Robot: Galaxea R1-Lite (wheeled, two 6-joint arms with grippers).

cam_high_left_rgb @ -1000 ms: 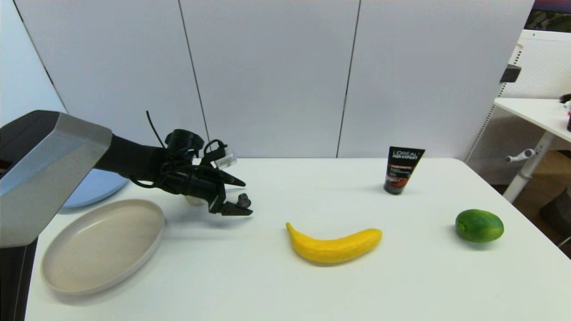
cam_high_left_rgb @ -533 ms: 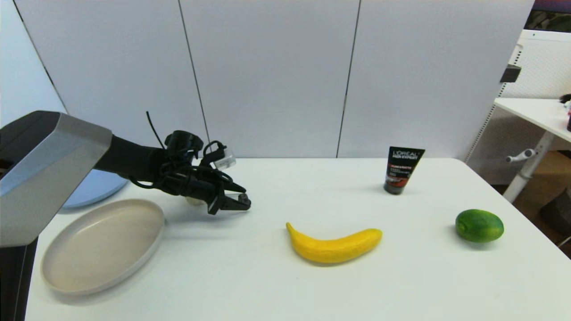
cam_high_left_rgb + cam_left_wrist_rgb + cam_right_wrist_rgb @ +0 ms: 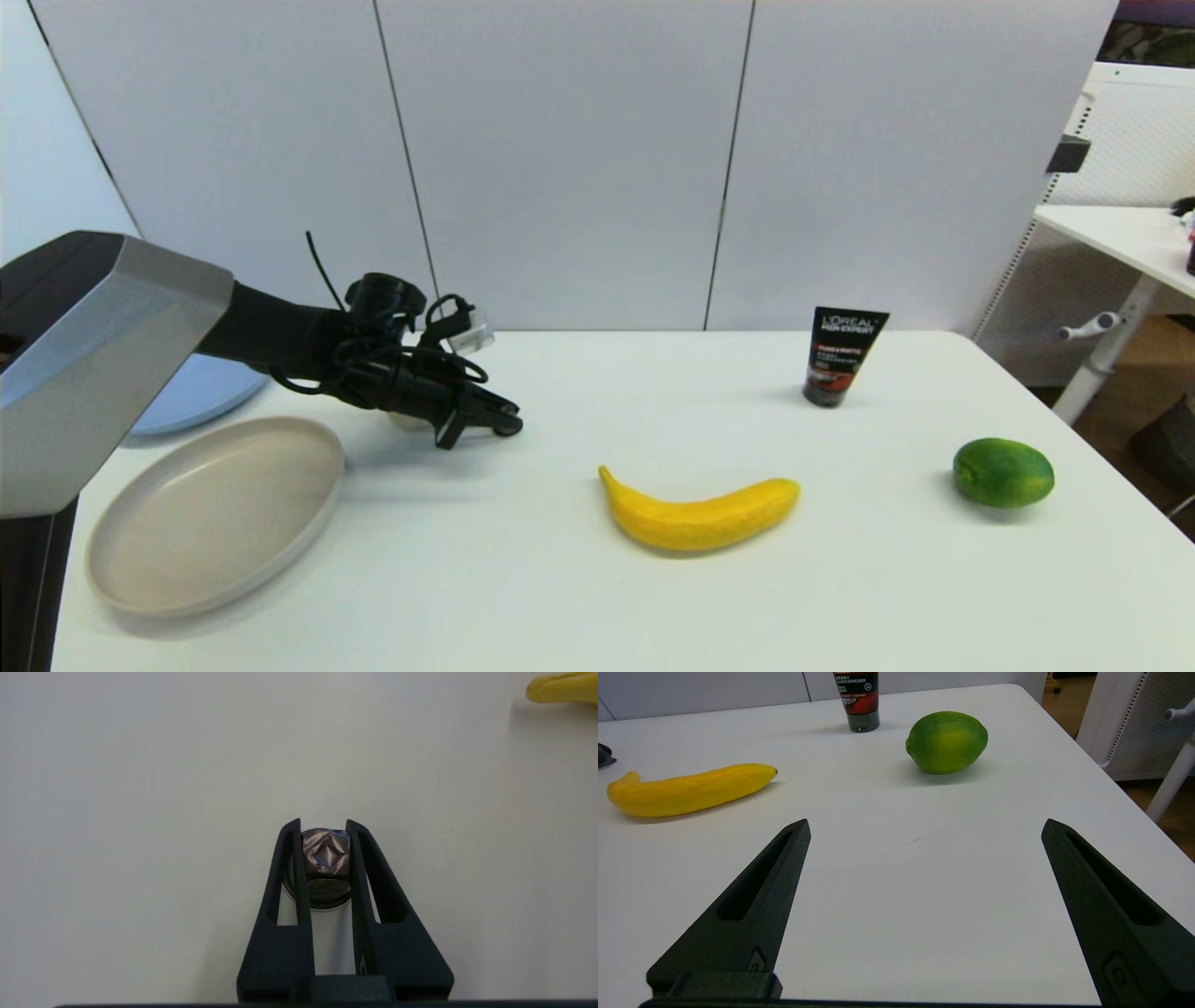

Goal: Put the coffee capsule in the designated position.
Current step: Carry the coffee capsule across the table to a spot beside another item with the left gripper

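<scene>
capsules: 1 coffee capsule [image 3: 326, 858]; bananas: 1 banana [image 3: 698, 511]; limes: 1 lime [image 3: 1003, 472]; tubes: 1 tube [image 3: 843, 357]; plates: 2 — beige plate [image 3: 215, 513], blue plate [image 3: 201, 397]

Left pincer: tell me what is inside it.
The left pincer is shut on the capsule; its crumpled foil top shows between the fingers. The fingers cover its sides, and whether it rests on the table cannot be seen.

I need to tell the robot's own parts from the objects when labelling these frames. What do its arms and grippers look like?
The left arm is black with a grey angular shell and looped black cables at the wrist. The left gripper and right gripper each have two long, matte black, wedge-shaped jaws with slotted cut-outs.
</scene>
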